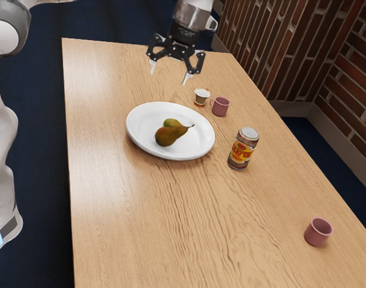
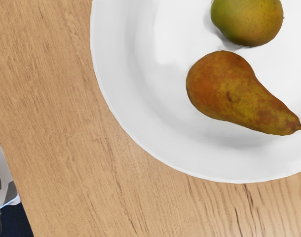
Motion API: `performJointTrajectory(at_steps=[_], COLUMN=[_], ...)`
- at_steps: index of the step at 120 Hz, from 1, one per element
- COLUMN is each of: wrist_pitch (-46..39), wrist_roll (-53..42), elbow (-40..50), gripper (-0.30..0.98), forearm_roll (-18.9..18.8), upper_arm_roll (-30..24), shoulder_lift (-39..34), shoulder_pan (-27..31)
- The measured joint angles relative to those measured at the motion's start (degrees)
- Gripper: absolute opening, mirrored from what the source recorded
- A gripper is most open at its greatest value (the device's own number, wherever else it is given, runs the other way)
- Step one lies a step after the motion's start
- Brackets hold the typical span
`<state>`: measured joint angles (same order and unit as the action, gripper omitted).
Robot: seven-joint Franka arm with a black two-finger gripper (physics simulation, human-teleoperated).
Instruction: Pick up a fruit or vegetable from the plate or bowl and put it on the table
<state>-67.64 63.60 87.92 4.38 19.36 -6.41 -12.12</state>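
The black gripper (image 1: 170,76) hangs open above the table at the far side of the plate in the exterior view, nothing between its fingers. Below it, toward the camera, a white oval plate (image 1: 141,137) holds a brown-green pear (image 1: 166,135) and a smaller green fruit (image 1: 170,122), which the pear partly covers. In the wrist view the pear (image 2: 227,89) lies on its side on the plate (image 2: 135,113), with the rounder green fruit (image 2: 248,19) close by, cut off by the picture's edge.
Near the plate on the wooden table (image 1: 171,228) stand a white cup with an orange base (image 1: 201,97), a pink mug (image 1: 220,107) and an upright can (image 1: 243,148). Another pink cup (image 1: 318,232) is near the table edge at the exterior view's right.
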Motion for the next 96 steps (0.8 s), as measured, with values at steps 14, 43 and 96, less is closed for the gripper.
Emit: performJointTrajectory(at_steps=[14, 43, 96], wrist_pitch=[-6.2, -11.7, -20.8], wrist_roll=[12.5, 31.4, 51.4], elbow=[-0.4, -2.5, 4.5], gripper=[0.69, 0.69, 0.69], forearm_roll=[0.1, 0.6, 3.5], upper_arm_roll=[0.3, -0.6, 4.2], shoulder_lift=[0.3, -0.1, 1.7], shoulder_pan=[-0.2, -0.8, 1.6])
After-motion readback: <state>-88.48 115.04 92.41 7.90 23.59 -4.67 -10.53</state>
